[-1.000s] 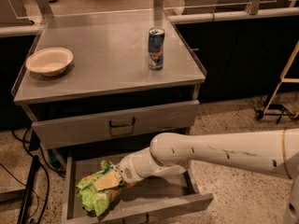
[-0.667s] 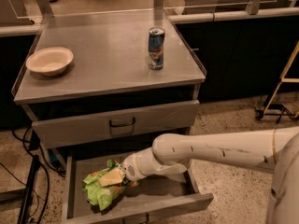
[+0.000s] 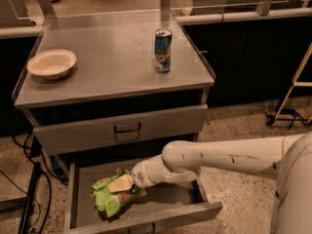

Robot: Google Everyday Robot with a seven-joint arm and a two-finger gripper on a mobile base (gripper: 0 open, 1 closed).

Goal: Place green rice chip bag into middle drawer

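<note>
The gripper [image 3: 127, 185] has its pale jaws clamped on the crinkly bright-green rice chip bag [image 3: 108, 199]. The bag's long axis slants from the jaws down-left, inside the left half of the open grey steel middle drawer [image 3: 168, 202].

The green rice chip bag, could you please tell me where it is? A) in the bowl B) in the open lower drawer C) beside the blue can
B: the green rice chip bag is inside the open middle drawer, with the gripper right at it.
</note>
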